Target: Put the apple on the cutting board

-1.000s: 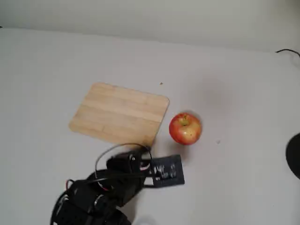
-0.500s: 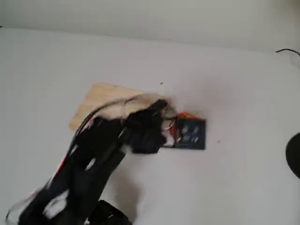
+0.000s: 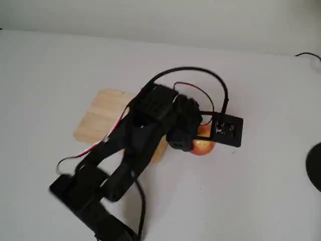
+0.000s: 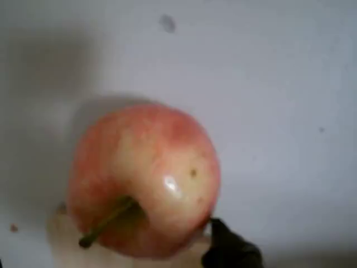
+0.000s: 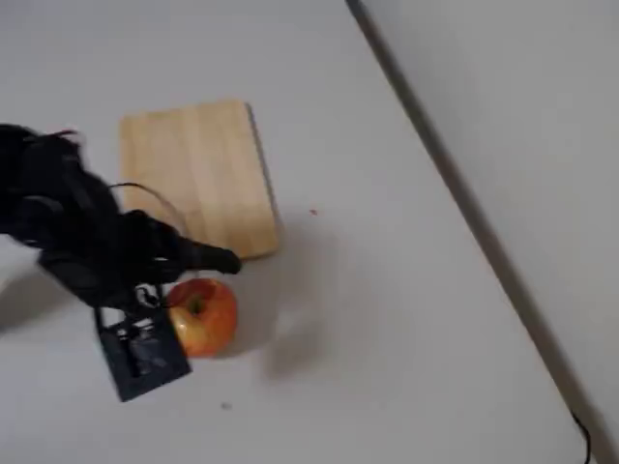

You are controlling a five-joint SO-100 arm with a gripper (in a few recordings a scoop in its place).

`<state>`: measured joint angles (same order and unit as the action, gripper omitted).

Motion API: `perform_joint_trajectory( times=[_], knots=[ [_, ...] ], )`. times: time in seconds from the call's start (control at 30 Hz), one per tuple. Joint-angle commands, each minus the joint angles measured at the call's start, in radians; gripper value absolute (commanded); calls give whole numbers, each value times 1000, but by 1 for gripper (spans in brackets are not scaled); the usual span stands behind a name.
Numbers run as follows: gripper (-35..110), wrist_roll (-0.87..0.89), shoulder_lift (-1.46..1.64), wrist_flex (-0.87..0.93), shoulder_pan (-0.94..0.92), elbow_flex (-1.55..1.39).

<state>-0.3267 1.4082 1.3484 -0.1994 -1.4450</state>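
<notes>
The apple point(image 3: 204, 146), red with yellow patches, rests on the white table just right of the cutting board point(image 3: 103, 119). My gripper point(image 3: 193, 142) hangs right over the apple, and the black arm crosses the board's right end. In the wrist view the apple point(image 4: 145, 178) is large, stem up, with one black fingertip point(image 4: 228, 251) at its lower right edge. In a fixed view the apple point(image 5: 205, 317) lies below the board point(image 5: 193, 174), and the gripper point(image 5: 198, 275) sits at its top. The jaws look open around the apple, not closed on it.
A black camera module point(image 3: 226, 129) juts from the wrist to the apple's right. A dark round object point(image 3: 316, 173) sits at the right edge and a black cable point(image 3: 308, 54) at the top right. The table's far edge meets a wall point(image 5: 464, 193).
The arm has swung up from the front of the table, across the board's right end, and come down over the apple. The apple and board have not moved.
</notes>
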Motion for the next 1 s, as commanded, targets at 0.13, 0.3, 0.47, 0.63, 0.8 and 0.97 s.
perform_joint_trajectory(
  times=[0.13, 0.3, 0.47, 0.63, 0.8, 0.97],
  knots=[
    [50, -49, -170, 202, -31, 288],
    [50, -74, -265, 247, -40, 374],
    [50, -81, -330, 238, -40, 397],
    [49, -86, -391, 239, -44, 454],
    [48, -97, -454, 238, -55, 489],
    [31, -104, -497, 232, -66, 489]
  ],
)
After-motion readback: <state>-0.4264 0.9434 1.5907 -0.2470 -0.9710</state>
